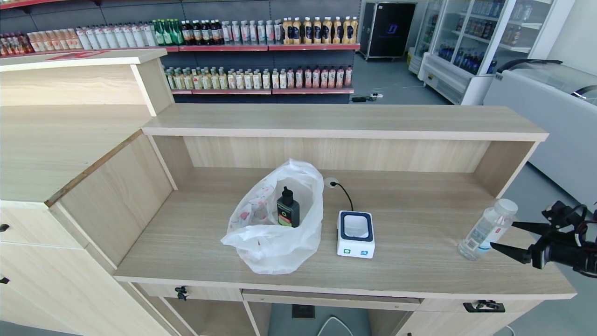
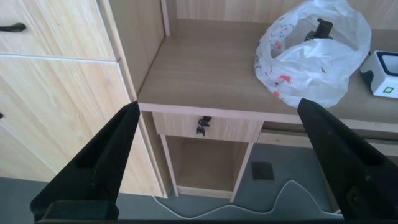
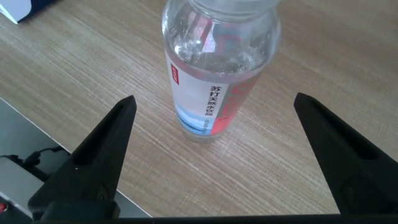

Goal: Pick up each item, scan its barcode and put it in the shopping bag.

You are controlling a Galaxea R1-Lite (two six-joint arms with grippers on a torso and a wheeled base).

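Note:
A clear water bottle (image 1: 487, 229) with a white cap stands at the right end of the counter; its label shows in the right wrist view (image 3: 214, 68). My right gripper (image 1: 506, 238) is open just to the bottle's right, fingers pointing at it, and in the right wrist view (image 3: 217, 155) the bottle stands just beyond the fingertips. A white plastic shopping bag (image 1: 275, 219) sits mid-counter with a dark green bottle (image 1: 288, 208) inside. A white barcode scanner (image 1: 355, 233) lies right of the bag. My left gripper (image 2: 217, 118) is open, below and in front of the counter's left end.
The counter (image 1: 410, 219) has a raised back shelf and side walls. A cable (image 1: 345, 193) runs from the scanner to the back wall. Drawers (image 2: 56, 81) flank the counter's left side. Drink shelves and fridges stand behind.

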